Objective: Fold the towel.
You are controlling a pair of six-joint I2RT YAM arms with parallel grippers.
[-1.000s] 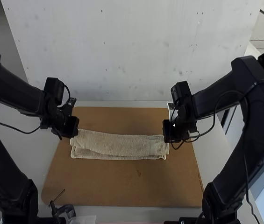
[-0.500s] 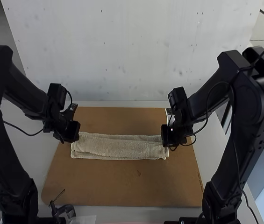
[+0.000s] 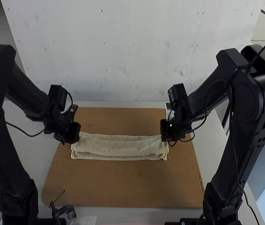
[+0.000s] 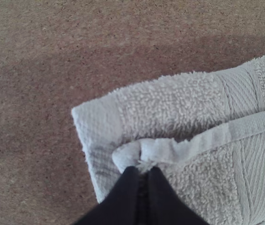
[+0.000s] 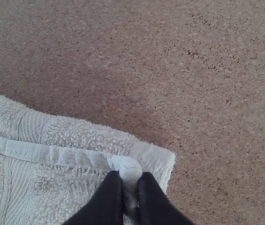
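Had the towel (image 3: 118,149) in a long folded strip across the board (image 3: 118,185); farther up the board, pinched its upper-layer corners with the left gripper (image 4: 143,171) and right gripper (image 5: 130,176). Seemed nearly through a lengthwise fold; needed settling, release, perhaps halving endwise.

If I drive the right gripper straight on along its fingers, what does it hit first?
Probably the lower layer of the towel, with the brown board under it. The right gripper pinches an upper corner; how much gap remains below, I can't tell.
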